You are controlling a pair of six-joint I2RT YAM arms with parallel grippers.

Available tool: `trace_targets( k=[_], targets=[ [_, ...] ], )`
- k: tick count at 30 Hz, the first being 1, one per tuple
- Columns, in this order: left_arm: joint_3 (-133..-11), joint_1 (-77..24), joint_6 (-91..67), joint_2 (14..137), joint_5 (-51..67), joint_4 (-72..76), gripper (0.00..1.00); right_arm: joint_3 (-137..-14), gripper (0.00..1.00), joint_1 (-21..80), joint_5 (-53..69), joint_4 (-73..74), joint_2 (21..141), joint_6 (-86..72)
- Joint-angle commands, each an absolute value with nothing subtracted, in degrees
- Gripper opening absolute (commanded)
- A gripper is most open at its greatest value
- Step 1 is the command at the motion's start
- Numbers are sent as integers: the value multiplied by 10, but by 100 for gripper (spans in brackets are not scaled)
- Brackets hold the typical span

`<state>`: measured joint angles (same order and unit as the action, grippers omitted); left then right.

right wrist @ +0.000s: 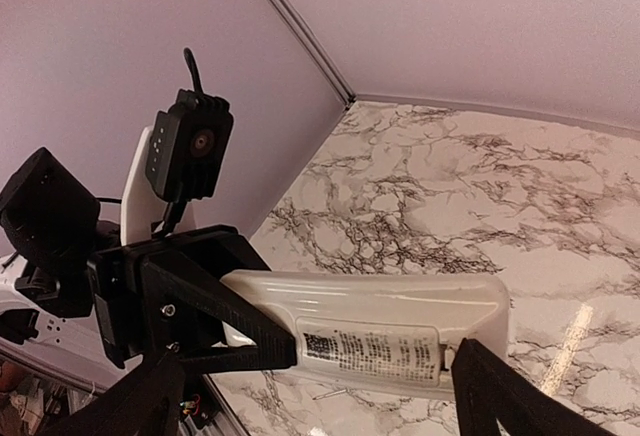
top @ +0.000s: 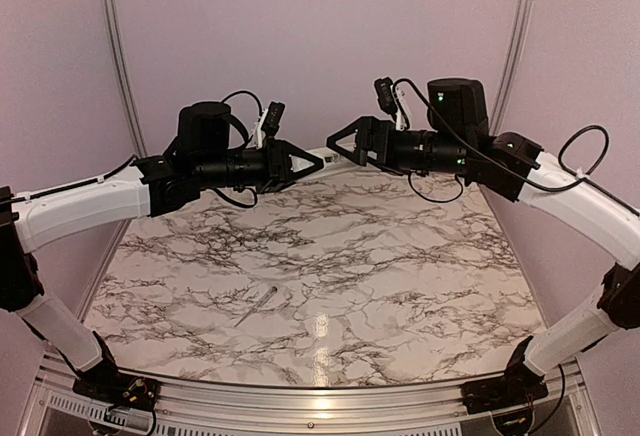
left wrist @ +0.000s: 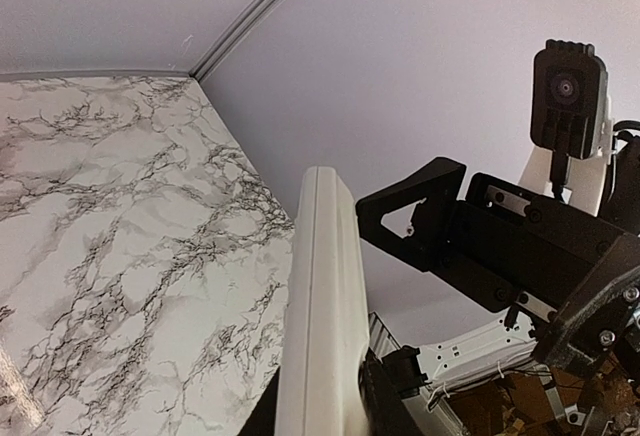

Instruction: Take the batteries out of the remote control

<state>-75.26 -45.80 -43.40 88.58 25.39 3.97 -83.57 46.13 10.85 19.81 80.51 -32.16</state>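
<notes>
The white remote control [top: 328,156] is held in the air above the far part of the table. My left gripper [top: 312,162] is shut on it; in the left wrist view the remote [left wrist: 322,296] stands edge-on between my dark fingers. In the right wrist view its back [right wrist: 380,316] faces the camera, with a printed label and no recess showing. My right gripper [top: 340,145] is open, its fingers [right wrist: 505,396] spread along the remote's length, one close to the end. The batteries are hidden.
A thin pale grey stick [top: 258,306] lies on the marble table [top: 400,256] at the near middle-left; it also shows small in the right wrist view [right wrist: 330,394]. Lilac walls close in the back and sides. Both arms meet high at mid-table.
</notes>
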Motion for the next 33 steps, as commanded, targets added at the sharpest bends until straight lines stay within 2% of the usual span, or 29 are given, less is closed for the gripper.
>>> trace_targets(
  k=[1, 12, 33],
  targets=[
    [-777, -464, -438, 885, 284, 86, 0, -853, 92, 473, 88, 205, 826, -309],
    [-784, -464, -451, 893, 296, 97, 0, -816, 94, 478, 79, 173, 845, -325],
    [-800, -464, -464, 917, 364, 181, 0, -780, 98, 455, 156, 96, 863, -349]
  ],
)
